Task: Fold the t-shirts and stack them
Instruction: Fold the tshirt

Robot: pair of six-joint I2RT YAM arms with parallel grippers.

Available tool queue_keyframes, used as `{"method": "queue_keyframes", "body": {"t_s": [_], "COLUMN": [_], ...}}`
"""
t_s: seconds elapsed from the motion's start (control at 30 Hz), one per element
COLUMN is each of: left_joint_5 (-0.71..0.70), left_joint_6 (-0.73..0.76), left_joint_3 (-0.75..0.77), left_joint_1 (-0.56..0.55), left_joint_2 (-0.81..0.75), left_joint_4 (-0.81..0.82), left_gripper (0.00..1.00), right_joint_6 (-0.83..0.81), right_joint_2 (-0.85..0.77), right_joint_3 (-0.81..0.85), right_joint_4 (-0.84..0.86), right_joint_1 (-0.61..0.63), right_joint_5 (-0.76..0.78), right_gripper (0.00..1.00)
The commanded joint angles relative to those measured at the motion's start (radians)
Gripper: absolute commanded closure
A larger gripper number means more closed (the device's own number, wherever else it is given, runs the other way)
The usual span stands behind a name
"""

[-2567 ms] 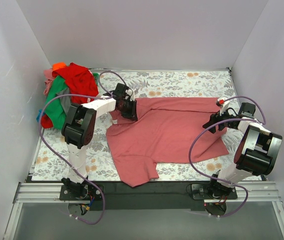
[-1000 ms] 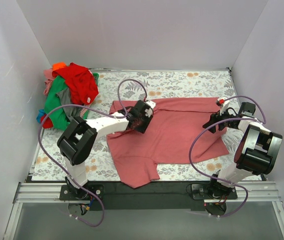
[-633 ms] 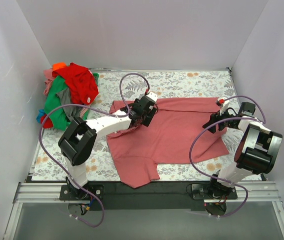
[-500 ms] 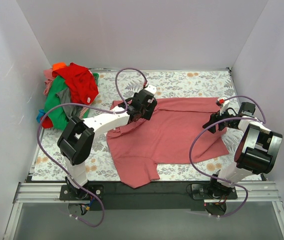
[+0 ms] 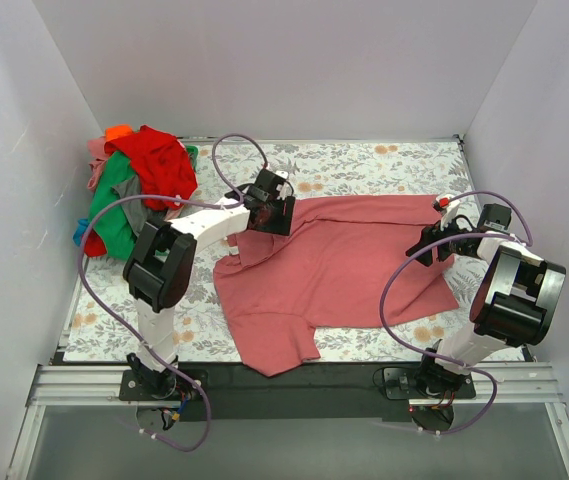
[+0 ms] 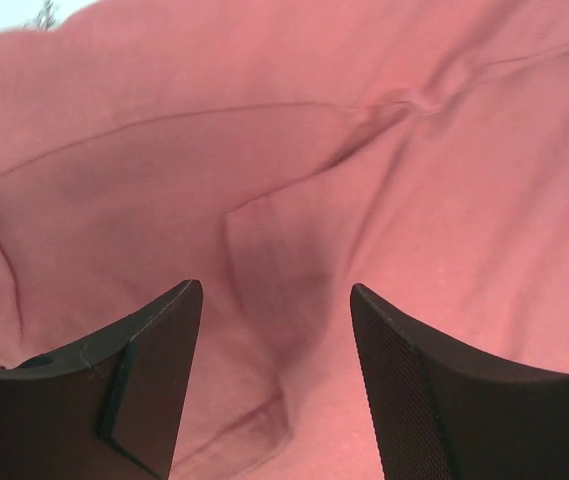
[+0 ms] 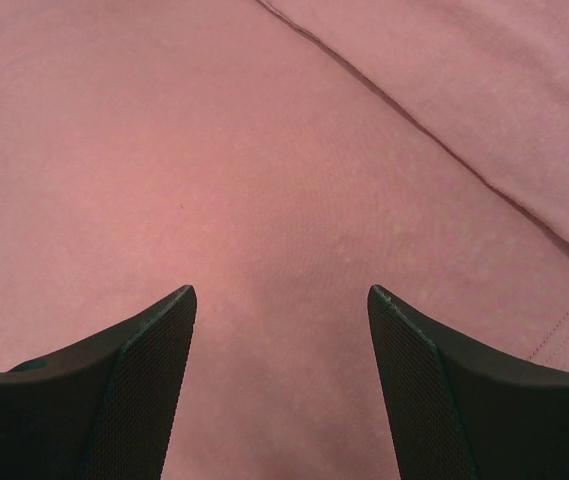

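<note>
A dusty salmon-pink t-shirt [image 5: 339,270] lies spread on the floral table cover, creased along its left side. My left gripper [image 5: 276,218] hangs open just above the shirt's upper left part. In the left wrist view the left gripper [image 6: 275,290] has only wrinkled pink cloth [image 6: 294,180] under its parted fingers. My right gripper [image 5: 422,247] stands open low over the shirt's right part. The right wrist view shows the right gripper [image 7: 281,292] over flat pink cloth with a seam [image 7: 434,140], and nothing is held. More t-shirts, red, green, orange and pink, lie heaped [image 5: 139,185] at the back left.
The floral table cover [image 5: 364,160] shows bare behind the shirt and along the left front. White walls close in the table on three sides. A black rail [image 5: 294,375] runs along the near edge, beside the arm bases.
The left gripper, which had gone right over the shirt, opened, rose and drew back to the left, near the shirt's upper left part. The right arm stayed still.
</note>
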Motion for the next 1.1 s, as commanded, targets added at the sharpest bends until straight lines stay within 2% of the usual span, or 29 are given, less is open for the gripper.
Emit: {"method": "queue_keyframes", "body": {"t_s": [0.0,0.27,0.73,1.07], "left_joint_5": [0.072,0.234,0.328,0.48], "left_joint_6": [-0.075,-0.126,-0.126,-0.118], "left_joint_3": [0.046,0.046,0.028,-0.021], "left_joint_1": [0.028,0.061,0.063,0.06], "left_joint_2": [0.001,0.031,0.017,0.019], "left_joint_4": [-0.048,-0.065,-0.022,0.031], "left_gripper": [0.41,0.44,0.54,0.56], "right_joint_6": [-0.011,-0.011,-0.011,-0.01], "right_joint_2": [0.002,0.006,0.002,0.004], "right_joint_3": [0.033,0.036,0.033,0.035], "right_joint_4": [-0.012,-0.012,-0.014,-0.014], "right_joint_1": [-0.001,-0.001,-0.001,-0.001], "right_joint_5": [-0.026,-0.024,-0.026,-0.026], "right_gripper": [0.25,0.25,0.25,0.25]}}
